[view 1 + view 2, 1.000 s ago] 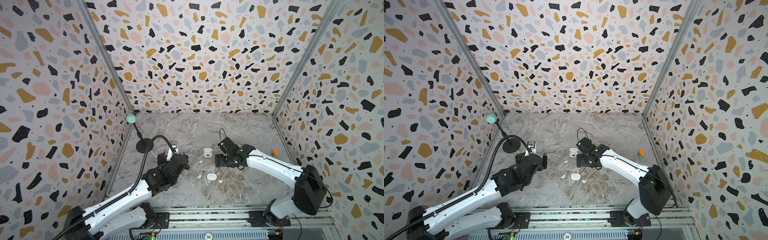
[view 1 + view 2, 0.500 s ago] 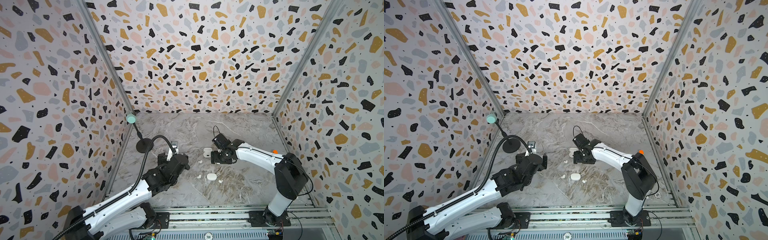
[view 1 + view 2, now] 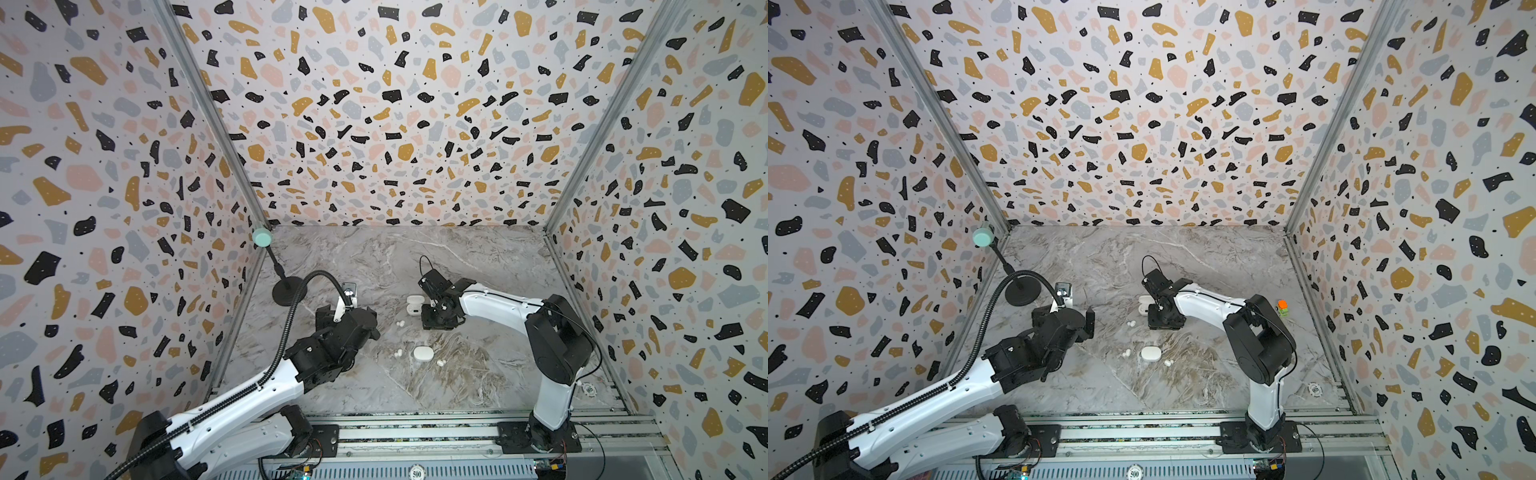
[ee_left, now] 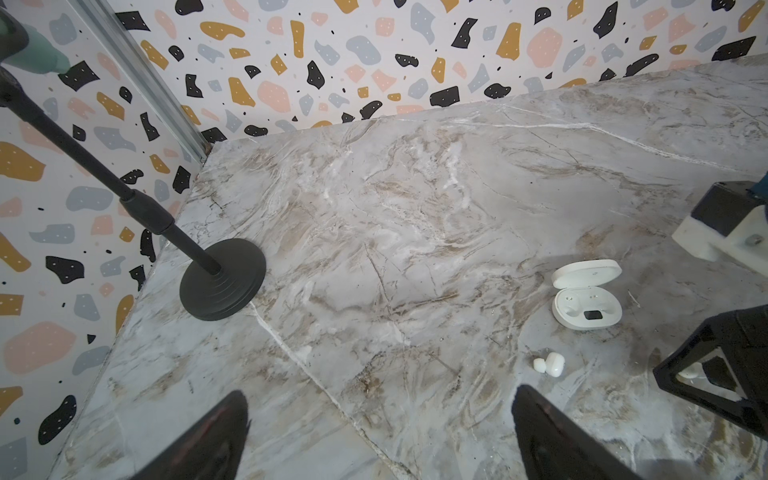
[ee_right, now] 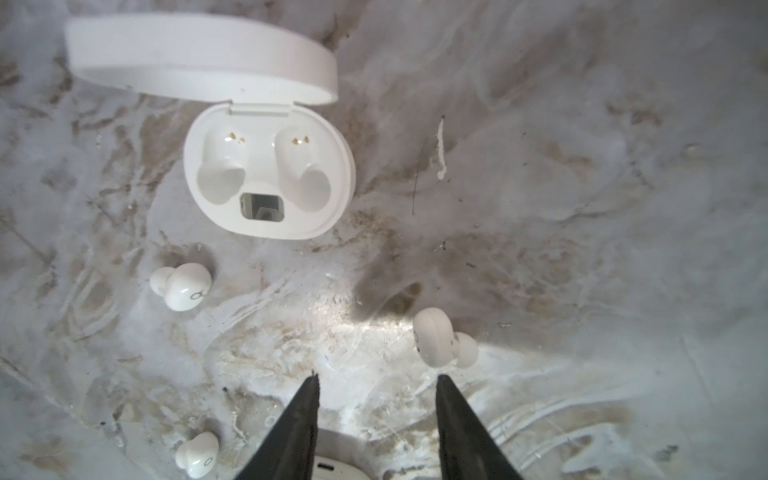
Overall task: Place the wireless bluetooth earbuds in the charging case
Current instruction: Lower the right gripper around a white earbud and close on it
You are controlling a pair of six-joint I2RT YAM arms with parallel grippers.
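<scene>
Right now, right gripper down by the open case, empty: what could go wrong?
1. The right gripper is open and empty; the nearest earbud lies beside it, not between the jaws, so closing here may grab nothing or flick it away.
2. That earbud is tiny, glossy and rounded; it may squirt out of a pinch.
3. The open charging case lies unbraced, the left gripper well away; pressing a bud in could slide it.

There are four earbuds (image 5: 183,286), two charging cases (image 5: 266,166) and one black stand (image 4: 222,286).
</scene>
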